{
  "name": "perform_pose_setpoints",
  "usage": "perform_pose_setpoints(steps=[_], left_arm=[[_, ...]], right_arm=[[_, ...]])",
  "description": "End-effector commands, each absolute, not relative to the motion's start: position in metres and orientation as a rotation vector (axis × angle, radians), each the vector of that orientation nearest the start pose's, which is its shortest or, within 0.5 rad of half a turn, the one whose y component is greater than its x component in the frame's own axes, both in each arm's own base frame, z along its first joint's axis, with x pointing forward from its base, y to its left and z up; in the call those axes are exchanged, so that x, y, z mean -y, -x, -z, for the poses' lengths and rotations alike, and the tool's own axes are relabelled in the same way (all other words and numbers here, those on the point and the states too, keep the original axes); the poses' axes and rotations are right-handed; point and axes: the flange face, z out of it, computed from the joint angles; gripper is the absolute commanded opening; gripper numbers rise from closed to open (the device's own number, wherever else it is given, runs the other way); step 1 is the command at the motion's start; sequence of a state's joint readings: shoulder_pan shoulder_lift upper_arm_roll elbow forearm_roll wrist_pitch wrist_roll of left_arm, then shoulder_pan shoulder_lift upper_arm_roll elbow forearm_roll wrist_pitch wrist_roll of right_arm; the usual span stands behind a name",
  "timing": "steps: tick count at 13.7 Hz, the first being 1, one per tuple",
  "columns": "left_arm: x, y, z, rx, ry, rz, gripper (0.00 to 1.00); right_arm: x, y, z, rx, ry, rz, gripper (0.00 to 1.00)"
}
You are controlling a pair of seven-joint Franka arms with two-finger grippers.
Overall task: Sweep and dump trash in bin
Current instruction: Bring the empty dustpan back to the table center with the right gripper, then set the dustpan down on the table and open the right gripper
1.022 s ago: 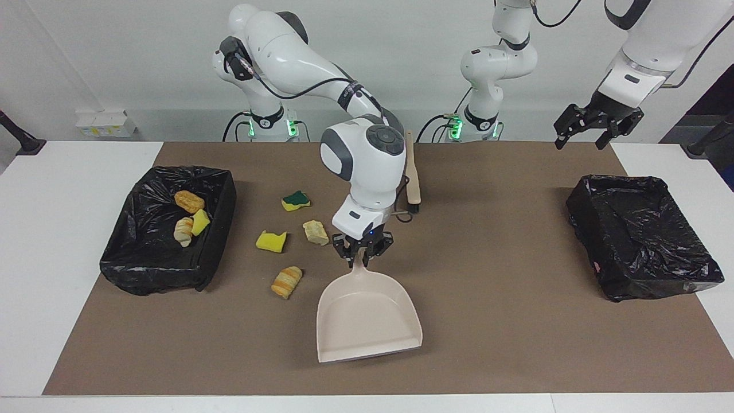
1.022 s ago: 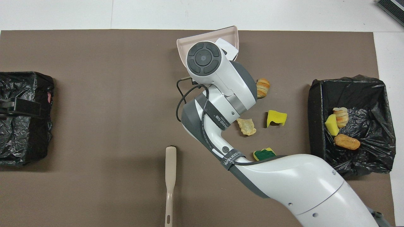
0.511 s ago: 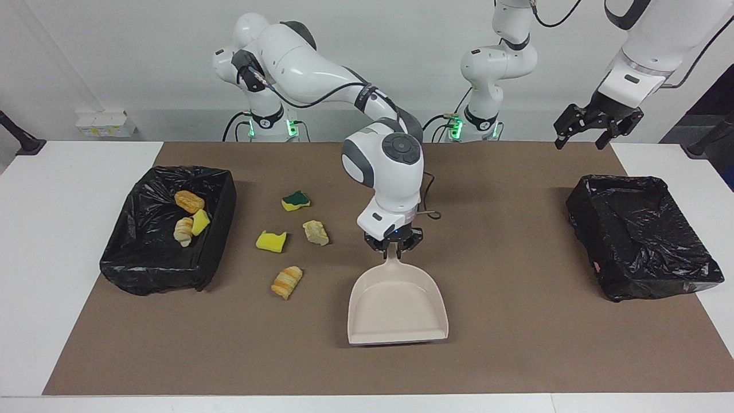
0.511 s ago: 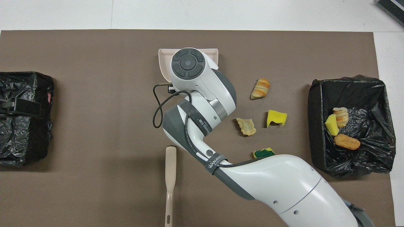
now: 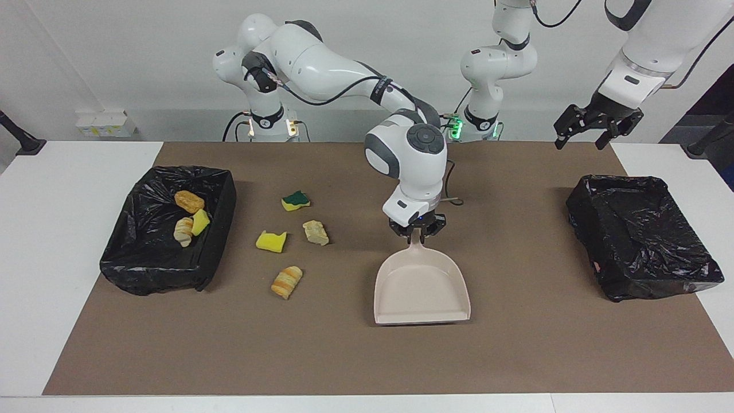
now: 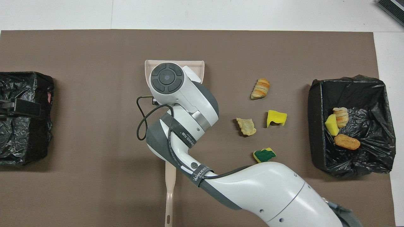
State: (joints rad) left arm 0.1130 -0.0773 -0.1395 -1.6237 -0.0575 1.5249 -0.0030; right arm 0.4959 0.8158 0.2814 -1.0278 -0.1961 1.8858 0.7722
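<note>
My right gripper [image 5: 417, 233] is shut on the handle of the beige dustpan [image 5: 421, 289], whose empty scoop lies low at the middle of the mat with its mouth turned away from the robots. In the overhead view my arm covers most of the dustpan [image 6: 199, 66]. Four trash scraps lie between it and the bin [image 5: 150, 276] at the right arm's end: a green-topped sponge [image 5: 296, 200], a tan chunk [image 5: 316, 232], a yellow sponge [image 5: 271, 241] and a bread roll [image 5: 287, 281]. Three scraps [image 5: 189, 201] lie inside that bin. My left gripper [image 5: 596, 127] waits open, high over the other bin [image 5: 642, 252].
The beige brush [image 6: 170, 186] lies on the mat close to the robots, partly under my right arm, and is hidden in the facing view. The black-lined bin at the left arm's end holds nothing that I can see. White table borders the brown mat [image 5: 516, 355].
My right gripper has carried the dustpan sideways toward the left arm's end, away from the scraps, and squared it up. The scraps, brush and left arm have not moved.
</note>
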Motion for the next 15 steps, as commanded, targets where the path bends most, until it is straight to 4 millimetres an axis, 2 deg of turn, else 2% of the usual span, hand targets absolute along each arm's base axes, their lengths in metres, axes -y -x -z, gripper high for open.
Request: perform_pose_setpoints(steps=[1, 5, 8, 10, 12, 15], left_arm=[[0.021, -0.515, -0.638, -0.03, 3.169, -0.044, 1.0], [0.02, -0.515, -0.637, -0.03, 3.169, -0.046, 1.0], [0.02, -0.515, -0.637, -0.028, 3.169, -0.048, 1.0], [0.021, -0.514, -0.637, -0.03, 3.169, -0.048, 1.0], [0.021, -0.514, -0.637, -0.028, 3.169, -0.048, 1.0], [0.021, -0.515, -0.638, -0.028, 3.17, -0.046, 1.0]], right_arm=[[-0.47, -0.614, -0.376, -0.077, 3.064, 0.034, 0.12], [-0.469, -0.609, -0.377, -0.074, 3.082, 0.0, 0.33], [-0.468, -0.606, -0.379, -0.068, 3.105, -0.003, 0.37], [-0.461, -0.608, -0.404, -0.097, 3.085, 0.019, 0.45], [-0.466, -0.601, -0.421, -0.096, 3.07, 0.034, 0.5], [-0.461, -0.57, -0.453, -0.143, 3.106, 0.028, 0.58]])
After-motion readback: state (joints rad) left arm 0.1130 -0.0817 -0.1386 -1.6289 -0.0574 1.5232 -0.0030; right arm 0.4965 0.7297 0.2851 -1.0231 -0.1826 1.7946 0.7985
